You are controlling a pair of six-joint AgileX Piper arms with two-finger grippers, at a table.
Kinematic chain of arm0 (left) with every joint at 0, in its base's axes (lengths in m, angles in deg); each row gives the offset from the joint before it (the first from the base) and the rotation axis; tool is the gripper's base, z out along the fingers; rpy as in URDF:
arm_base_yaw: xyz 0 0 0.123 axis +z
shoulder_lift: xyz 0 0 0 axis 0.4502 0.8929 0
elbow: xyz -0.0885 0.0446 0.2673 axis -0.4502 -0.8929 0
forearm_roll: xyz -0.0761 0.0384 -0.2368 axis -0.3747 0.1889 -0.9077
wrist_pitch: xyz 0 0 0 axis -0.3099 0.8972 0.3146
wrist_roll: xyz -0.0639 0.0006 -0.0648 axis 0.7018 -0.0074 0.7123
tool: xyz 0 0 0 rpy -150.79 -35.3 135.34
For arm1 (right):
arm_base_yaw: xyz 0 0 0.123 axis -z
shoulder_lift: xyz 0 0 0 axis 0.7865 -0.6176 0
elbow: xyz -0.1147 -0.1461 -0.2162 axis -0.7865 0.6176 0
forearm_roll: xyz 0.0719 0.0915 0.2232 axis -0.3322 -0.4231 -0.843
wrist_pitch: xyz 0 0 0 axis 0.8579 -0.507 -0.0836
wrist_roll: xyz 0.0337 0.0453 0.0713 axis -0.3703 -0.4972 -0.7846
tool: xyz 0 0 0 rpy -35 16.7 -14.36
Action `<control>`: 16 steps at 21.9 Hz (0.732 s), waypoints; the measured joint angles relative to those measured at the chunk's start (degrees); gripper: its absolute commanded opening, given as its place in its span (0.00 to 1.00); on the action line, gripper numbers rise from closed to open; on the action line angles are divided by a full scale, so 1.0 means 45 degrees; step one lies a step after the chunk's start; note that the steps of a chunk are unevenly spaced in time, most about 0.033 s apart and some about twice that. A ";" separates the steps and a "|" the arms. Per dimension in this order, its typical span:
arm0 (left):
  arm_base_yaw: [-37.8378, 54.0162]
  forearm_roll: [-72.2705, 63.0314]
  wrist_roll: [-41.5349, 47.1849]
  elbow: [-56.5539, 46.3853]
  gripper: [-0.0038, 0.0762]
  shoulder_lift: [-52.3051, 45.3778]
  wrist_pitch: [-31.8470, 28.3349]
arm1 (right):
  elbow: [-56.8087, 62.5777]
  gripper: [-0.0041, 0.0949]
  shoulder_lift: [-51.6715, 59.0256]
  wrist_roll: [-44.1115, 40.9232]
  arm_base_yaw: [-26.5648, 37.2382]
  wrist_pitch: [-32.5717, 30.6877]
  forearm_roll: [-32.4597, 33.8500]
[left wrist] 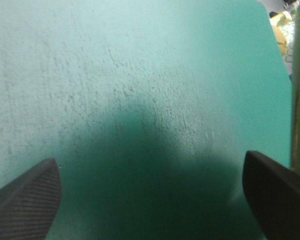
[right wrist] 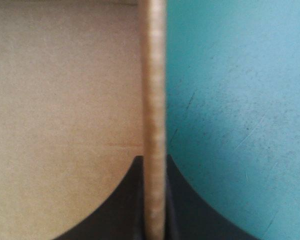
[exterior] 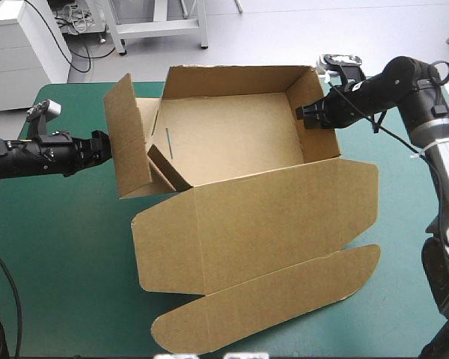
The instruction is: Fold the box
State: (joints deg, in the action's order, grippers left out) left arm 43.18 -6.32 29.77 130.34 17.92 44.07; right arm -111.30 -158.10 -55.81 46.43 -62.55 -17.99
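The brown box (exterior: 232, 134) stands mid-table as an open tray with its back and right walls up. Its lid (exterior: 269, 224) lies flat toward the front, the tuck flap (exterior: 284, 299) at the near edge. The left side flap (exterior: 127, 138) stands upright and loose. My left gripper (exterior: 105, 152) is just outside that flap, open and empty (left wrist: 150, 165) over the teal-green cover, with the board's edge (left wrist: 299, 100) to one side. My right gripper (exterior: 308, 117) is shut on the top edge of the box's right wall (right wrist: 154, 100), one finger inside, one outside.
The teal-green cover (exterior: 60, 262) shows bare left of the box and at the front right corner (exterior: 404, 299). The box's back wall stands close to the table's far edge (exterior: 232, 81). A small inner flap (exterior: 165, 168) leans inside the left corner.
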 measured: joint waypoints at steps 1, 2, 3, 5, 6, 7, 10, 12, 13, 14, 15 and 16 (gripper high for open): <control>0.0000 -0.0062 -0.0086 0.0000 0.95 0.0000 0.0127 | 0.0000 0.02 -0.0072 -0.0085 -0.0132 0.0043 0.0058; 0.0000 -0.0106 -0.0157 0.0000 0.95 0.0000 0.0207 | 0.0000 0.02 -0.0195 -0.0125 -0.0265 0.0084 0.0081; 0.0000 -0.0118 -0.0222 0.0000 0.95 0.0000 0.0293 | 0.0000 0.02 -0.0332 -0.0212 -0.0468 0.0144 0.0133; 0.0000 -0.0129 -0.0265 0.0000 0.95 0.0000 0.0316 | 0.0000 0.02 -0.0594 -0.0306 -0.0790 0.0280 0.0205; 0.0000 -0.0129 -0.0288 0.0000 0.95 0.0000 0.0316 | 0.0000 0.02 -0.0763 -0.0394 -0.0972 0.0458 0.0256; 0.0000 -0.0129 -0.0303 0.0000 0.95 0.0000 0.0327 | 0.0000 0.02 -0.0986 -0.0480 -0.1303 0.0713 0.0301; 0.0000 -0.0129 -0.0303 0.0000 0.95 -0.0012 0.0327 | 0.0000 0.02 -0.1377 -0.0767 -0.1658 0.1211 0.0301; 0.0000 -0.0132 -0.0303 0.0000 0.95 -0.0037 0.0327 | 0.0000 0.02 -0.1707 -0.1025 -0.1794 0.1410 0.0301; 0.0008 -0.0132 -0.0303 0.0000 0.95 -0.0066 0.0327 | 0.0000 0.02 -0.1908 -0.1169 -0.1918 0.1526 0.0341; 0.0008 -0.0132 -0.0303 0.0000 0.95 -0.0113 0.0336 | 0.0000 0.02 -0.2060 -0.1248 -0.2123 0.1720 0.0360; 0.0008 -0.0132 -0.0303 0.0000 0.95 -0.0131 0.0336 | 0.0000 0.02 -0.2143 -0.1298 -0.2282 0.1841 0.0372; 0.0008 -0.0145 -0.0303 0.0000 0.95 -0.0165 0.0351 | 0.0000 0.02 -0.2261 -0.1403 -0.2596 0.2162 0.0372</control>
State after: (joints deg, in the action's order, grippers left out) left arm 43.22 -6.97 28.40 130.34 17.18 45.65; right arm -111.30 -168.27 -62.12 34.75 -52.82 -16.31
